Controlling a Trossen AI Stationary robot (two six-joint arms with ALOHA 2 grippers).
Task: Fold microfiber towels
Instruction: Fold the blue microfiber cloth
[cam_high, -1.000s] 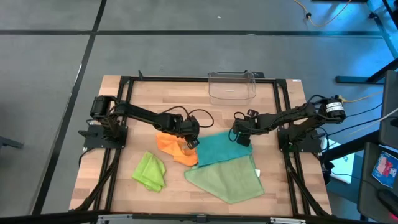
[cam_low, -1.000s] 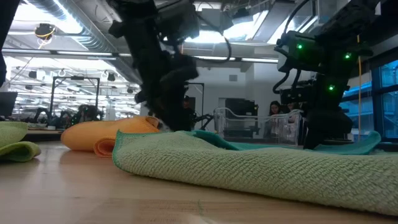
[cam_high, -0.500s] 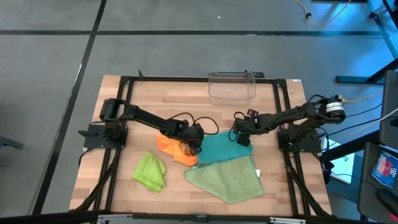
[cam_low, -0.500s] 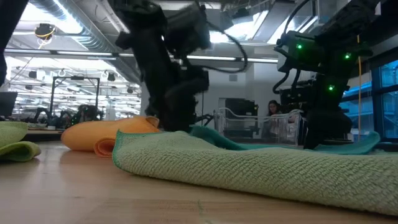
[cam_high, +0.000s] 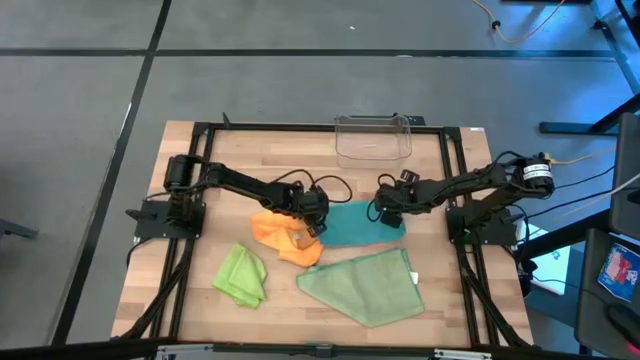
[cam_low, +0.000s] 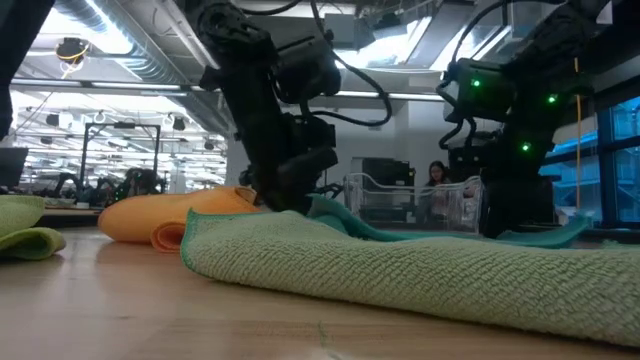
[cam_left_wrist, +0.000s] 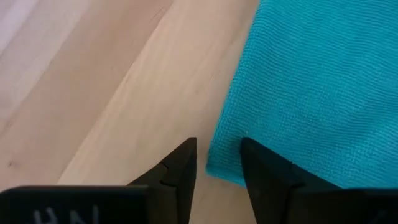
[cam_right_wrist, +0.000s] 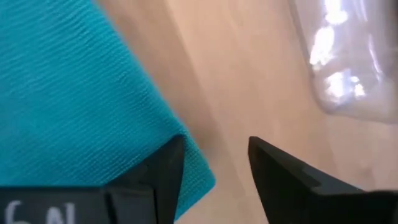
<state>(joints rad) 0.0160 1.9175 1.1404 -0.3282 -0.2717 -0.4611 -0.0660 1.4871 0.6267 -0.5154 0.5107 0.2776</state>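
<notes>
Teal towel (cam_high: 352, 224) looks soft and limp; left tool (cam_left_wrist: 216, 167) and right tool (cam_right_wrist: 214, 163), both spread, straddle its corners, the natural pinch points.

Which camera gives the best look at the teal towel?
The high view: the teal towel shows whole, lying between both grippers. The low view catches only a thin edge behind the sage towel. Each wrist view shows one corner up close.
</notes>
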